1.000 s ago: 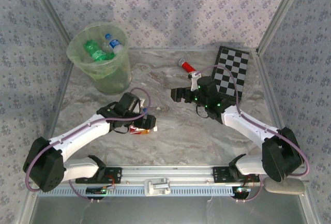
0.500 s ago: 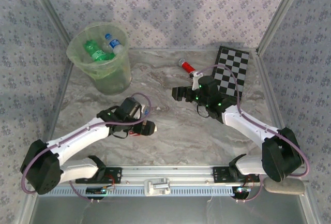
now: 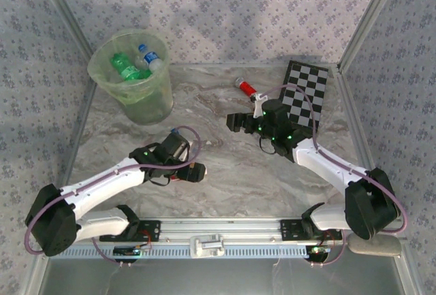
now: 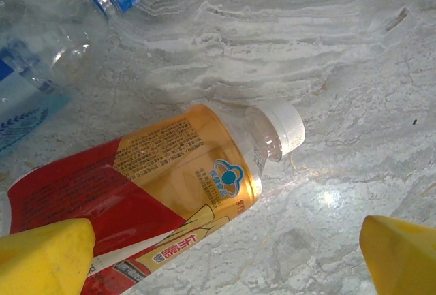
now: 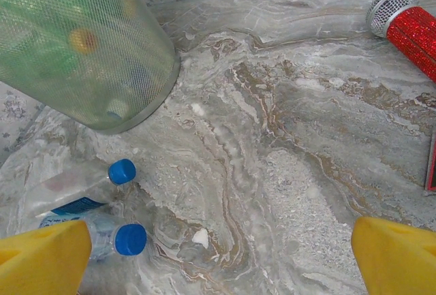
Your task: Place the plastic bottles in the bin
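Note:
A plastic bottle (image 4: pixel 157 186) with a red and gold label and a white cap lies on its side on the marble table. My left gripper (image 4: pixel 225 268) hovers just above it, open, with the bottle's body beside the left yellow fingertip (image 4: pixel 44 257). A clear bottle with a blue cap (image 4: pixel 61 16) lies beyond it. From above, the left gripper (image 3: pixel 195 171) is at mid table. My right gripper (image 5: pixel 221 261) (image 3: pixel 235 123) is open over bare table. Two blue-capped clear bottles (image 5: pixel 102 179) (image 5: pixel 112 239) lie to its left. The pale-green bin (image 3: pixel 131 77) (image 5: pixel 82 43) holds green and blue-labelled bottles (image 3: pixel 126 65).
A red glittery cylinder (image 3: pixel 248 88) (image 5: pixel 409 26) lies at the back near the black-and-white checkerboard (image 3: pixel 305 94). Patterned walls close in the table on three sides. The rail with the arm bases (image 3: pixel 218 230) runs along the near edge.
My left arm has swung its wrist nearer and lower over the red-labelled bottle, which it now covers more from above. The right arm has barely moved.

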Controlling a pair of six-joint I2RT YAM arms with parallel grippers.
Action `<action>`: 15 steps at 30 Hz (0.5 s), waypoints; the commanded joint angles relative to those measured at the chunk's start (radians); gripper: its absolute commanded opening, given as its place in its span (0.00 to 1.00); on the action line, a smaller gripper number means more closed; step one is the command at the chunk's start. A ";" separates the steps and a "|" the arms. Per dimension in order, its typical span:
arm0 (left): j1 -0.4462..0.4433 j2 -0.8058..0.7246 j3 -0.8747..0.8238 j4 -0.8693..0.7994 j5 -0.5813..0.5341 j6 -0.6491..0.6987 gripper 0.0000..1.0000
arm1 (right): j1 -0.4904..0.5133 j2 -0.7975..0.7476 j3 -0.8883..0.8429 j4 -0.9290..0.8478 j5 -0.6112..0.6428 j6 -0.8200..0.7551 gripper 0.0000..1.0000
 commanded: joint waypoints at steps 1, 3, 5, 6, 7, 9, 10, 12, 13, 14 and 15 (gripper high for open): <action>-0.016 0.013 0.001 -0.102 0.022 -0.034 1.00 | -0.007 -0.002 -0.014 0.023 -0.010 0.020 1.00; -0.019 0.003 0.013 -0.107 0.022 -0.043 1.00 | -0.008 -0.003 -0.018 0.027 -0.010 0.023 1.00; -0.019 -0.010 0.024 -0.141 0.019 -0.050 1.00 | -0.008 -0.004 -0.026 0.034 -0.010 0.027 1.00; -0.019 -0.018 0.029 -0.147 0.015 -0.051 1.00 | -0.008 -0.005 -0.028 0.037 -0.009 0.028 1.00; -0.020 -0.025 0.032 -0.150 0.008 -0.052 1.00 | -0.008 -0.006 -0.032 0.041 -0.008 0.029 1.00; -0.019 -0.035 0.039 -0.150 -0.021 -0.038 1.00 | -0.008 -0.008 -0.040 0.049 -0.006 0.033 1.00; -0.020 -0.036 0.038 -0.149 -0.037 -0.029 1.00 | -0.008 -0.007 -0.043 0.050 -0.008 0.034 1.00; -0.020 -0.028 0.036 -0.145 -0.072 0.004 1.00 | -0.009 -0.008 -0.046 0.052 -0.009 0.035 1.00; -0.020 -0.019 0.035 -0.146 -0.088 0.016 1.00 | -0.010 -0.008 -0.049 0.051 -0.009 0.035 1.00; -0.019 -0.008 0.035 -0.143 -0.102 0.028 1.00 | -0.009 -0.009 -0.050 0.051 -0.010 0.035 1.00; -0.019 0.005 0.035 -0.137 -0.109 0.041 1.00 | -0.010 -0.012 -0.050 0.048 -0.009 0.035 1.00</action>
